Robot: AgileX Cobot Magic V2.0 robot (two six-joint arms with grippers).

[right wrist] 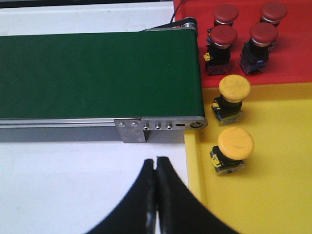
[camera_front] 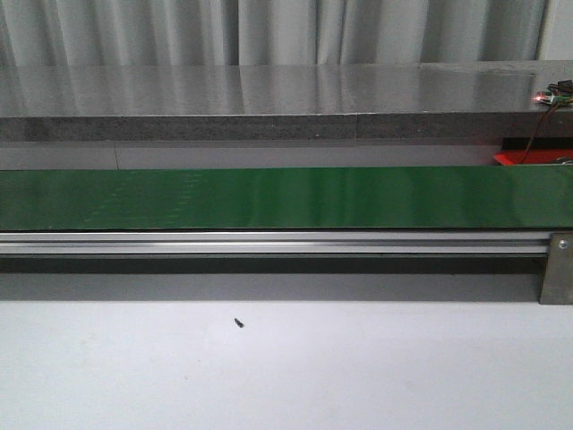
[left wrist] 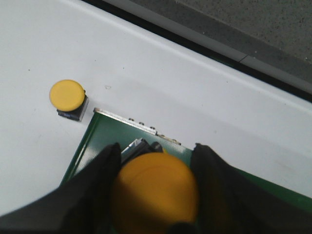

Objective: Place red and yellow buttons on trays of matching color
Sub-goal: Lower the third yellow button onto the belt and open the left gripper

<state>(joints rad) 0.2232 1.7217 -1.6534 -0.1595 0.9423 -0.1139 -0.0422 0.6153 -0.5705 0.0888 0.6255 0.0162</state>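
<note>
Gripping a yellow button (left wrist: pixel 155 192) over the belt (left wrist: pixel 92 146), apparently to feed it, left gripper (left wrist: pixel 156 195); right gripper (right wrist: pixel 156 170) closed, empty, yellow tray (right wrist: pixel 273 195) beside.

- Lab/industrial test cell
- long green conveyor belt (camera_front: pixel 269 197) on aluminium rail (camera_front: pixel 269 242)
- white table (camera_front: pixel 286 367), grey curtain backdrop (camera_front: pixel 269 31)
- exposed wired circuit board (camera_front: pixel 555 92)

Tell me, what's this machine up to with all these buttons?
It is sorting buttons by color. The left end effector holds a yellow button above the green conveyor belt. The right end effector is shut and empty near the yellow tray with two yellow buttons; the red tray holds four red ones.
</note>
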